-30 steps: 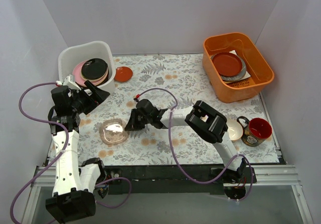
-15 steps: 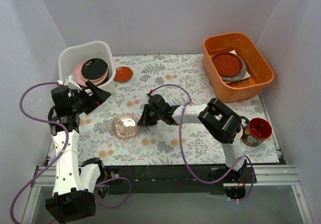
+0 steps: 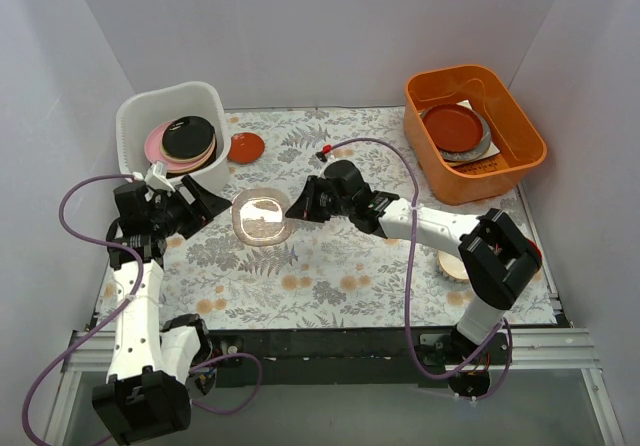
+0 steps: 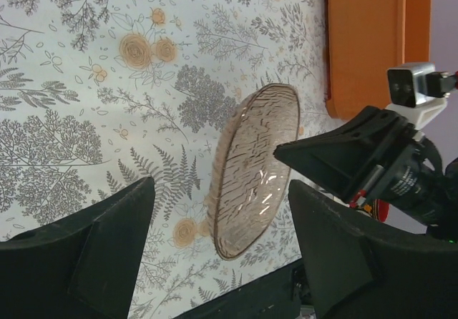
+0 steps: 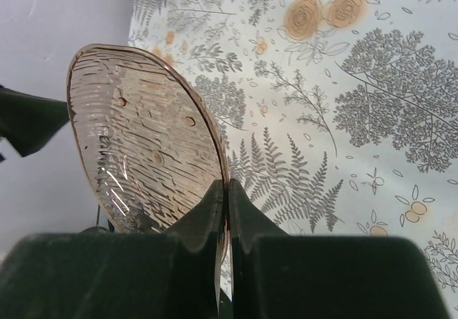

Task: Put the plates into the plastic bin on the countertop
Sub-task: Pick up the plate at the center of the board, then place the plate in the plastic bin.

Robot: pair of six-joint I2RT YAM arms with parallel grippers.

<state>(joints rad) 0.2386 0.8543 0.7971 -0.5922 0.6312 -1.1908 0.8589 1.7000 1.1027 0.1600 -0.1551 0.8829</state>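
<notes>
Enclosure seen from above. Plain pale lilac-grey panels form the back wall at 12 o'clock, left wall at 9 o'clock and right wall at 3 o'clock. An aluminium rail runs along 6 o'clock. Lighting is even, shadows soft.

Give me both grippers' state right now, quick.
Left gripper: jaws open, holding nothing.
Right gripper: jaws shut on the rim of the clear glass plate, held off the countertop.
</notes>
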